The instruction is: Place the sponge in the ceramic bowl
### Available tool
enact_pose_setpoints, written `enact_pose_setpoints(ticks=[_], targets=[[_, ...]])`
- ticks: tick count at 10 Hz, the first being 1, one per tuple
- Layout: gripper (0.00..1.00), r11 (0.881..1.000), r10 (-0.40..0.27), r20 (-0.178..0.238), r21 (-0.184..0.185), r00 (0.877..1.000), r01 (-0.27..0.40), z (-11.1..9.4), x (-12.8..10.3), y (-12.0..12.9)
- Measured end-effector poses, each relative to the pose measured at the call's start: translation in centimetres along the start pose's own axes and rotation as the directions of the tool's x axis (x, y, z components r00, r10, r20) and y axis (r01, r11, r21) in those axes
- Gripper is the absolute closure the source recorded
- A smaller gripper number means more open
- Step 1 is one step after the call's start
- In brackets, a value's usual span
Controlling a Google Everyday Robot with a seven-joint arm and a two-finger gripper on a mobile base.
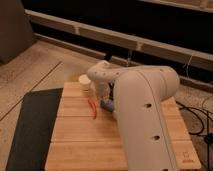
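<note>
- Cup (85,82), upper left of tabletop (80,145): keep clear.
- Red strip (92,108) lies just left of tool.
- Tool (102,97) mid-frame, clenched, seemingly on sponge (106,104).
- Lift straight and gently; soft sponge may slip.
- Bowl hidden, probably behind arm (145,115).

cream cup (85,82) on wood tbl (85,142), red-orange obj (93,108) nearby, dark mat (32,125)

Wooden table (85,145) — speckled floor (45,65) (dimly lit) beyond.
</note>
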Motion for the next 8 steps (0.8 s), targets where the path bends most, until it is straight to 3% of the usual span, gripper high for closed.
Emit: enact_pose_setpoints(ticks=[2, 8], targets=[[1.0, 1.0, 0.002, 0.025, -0.012, 1.0, -0.002, -1.1, -0.8, 0.6], [1.0, 0.997, -0.074, 0.194, 0.003, 0.978, 0.075, -9.8, -6.2, 4.6]])
